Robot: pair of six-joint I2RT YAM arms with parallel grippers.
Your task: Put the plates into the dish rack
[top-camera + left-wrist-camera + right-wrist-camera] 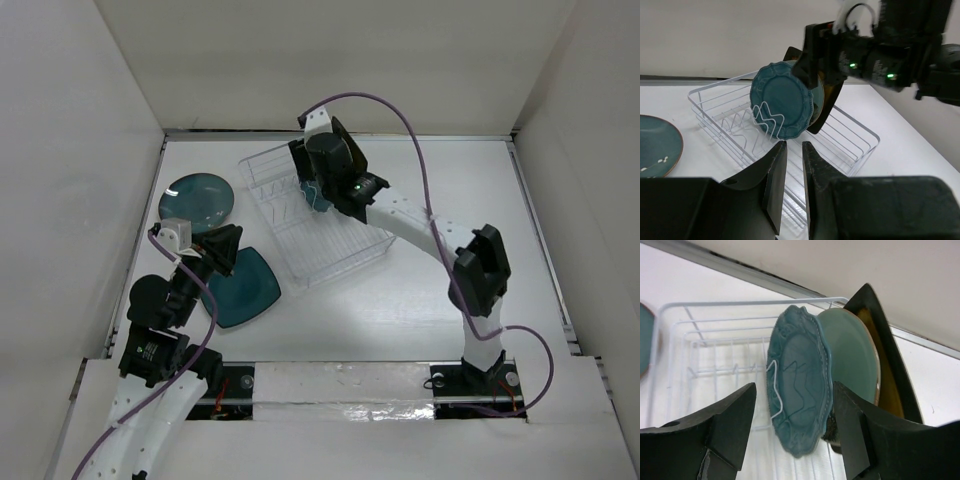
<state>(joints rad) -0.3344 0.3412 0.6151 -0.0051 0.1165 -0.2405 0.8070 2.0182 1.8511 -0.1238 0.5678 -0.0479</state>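
Black fingers of the right gripper [794,390] fill the foreground, spread wide to either side of the scalloped teal plate [797,360]. That plate stands on edge in the dish rack [740,304], propped against a wire tine [774,390]. The jaws grip nothing, though on the right side I cannot tell whether a finger brushes the rim. Close behind lean the pale green plate [852,355] and the black-rimmed rectangular plate [887,370]. What worries me is the exit: if a finger clips that rim while lifting away, the plate could hop off its tine, drop flat or knock its neighbours. Across the way the left gripper [794,146] is pinched almost closed and empty, over an edge of the square teal plate [245,290]. The round teal plate [197,197] lies flat on the table [420,300] near the rack.
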